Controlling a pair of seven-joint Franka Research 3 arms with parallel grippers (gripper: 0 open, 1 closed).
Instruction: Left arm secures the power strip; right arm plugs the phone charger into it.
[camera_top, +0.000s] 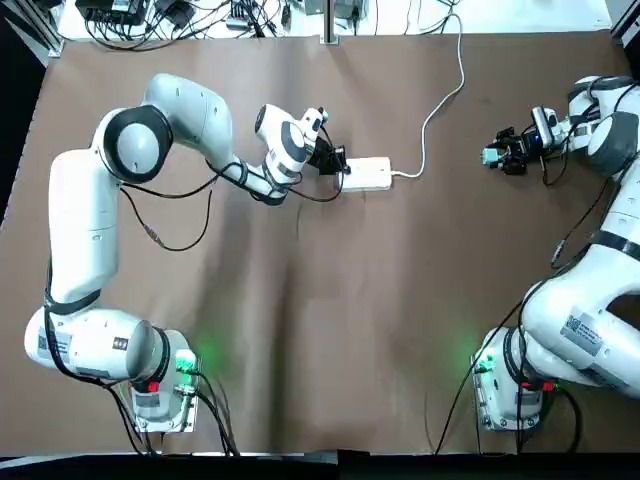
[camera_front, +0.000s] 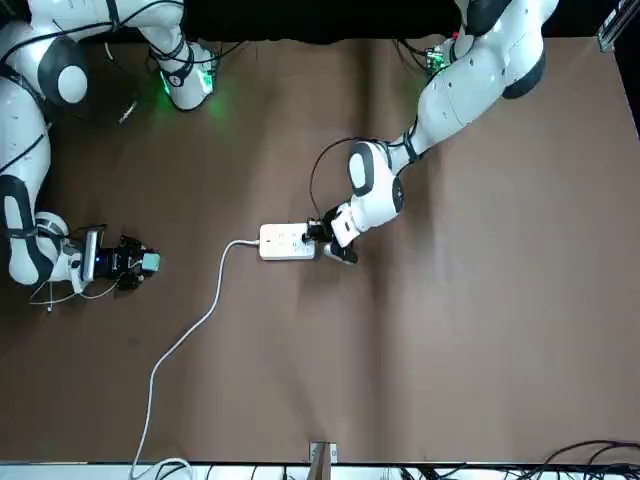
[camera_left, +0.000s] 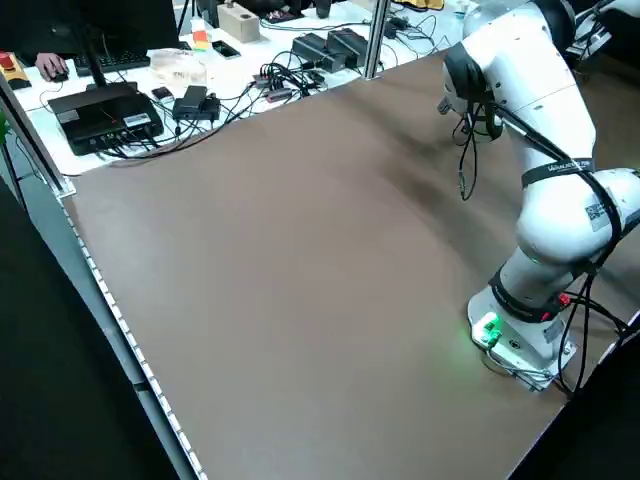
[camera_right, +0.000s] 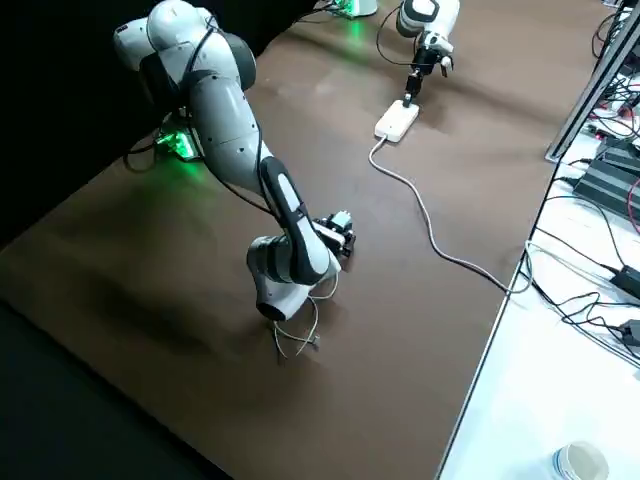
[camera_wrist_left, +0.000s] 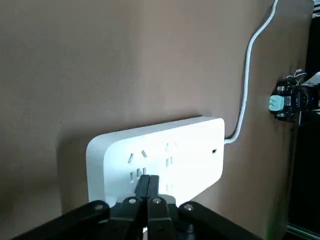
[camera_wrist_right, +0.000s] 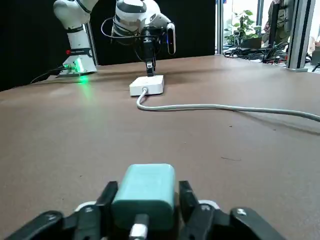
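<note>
The white power strip (camera_top: 368, 174) lies flat near the table's middle, its sockets facing up (camera_wrist_left: 160, 155). Its thick cord (camera_top: 440, 100) runs to the far edge. My left gripper (camera_top: 340, 165) is shut, fingers together, with the tips pressing down on the strip's end away from the cord (camera_wrist_left: 147, 182). Far off to the right, just above the table, my right gripper (camera_top: 492, 156) is shut on the teal phone charger (camera_wrist_right: 145, 180). The charger points toward the strip (camera_wrist_right: 147, 85). The charger's thin cable hangs loosely below the gripper.
The strip's cord (camera_right: 430, 225) crosses the table between the two grippers. Black boxes and cables (camera_left: 110, 110) crowd the white bench beyond the far edge. A white cup (camera_right: 580, 462) stands there too. Brown tabletop (camera_top: 330, 330) stretches between the arm bases.
</note>
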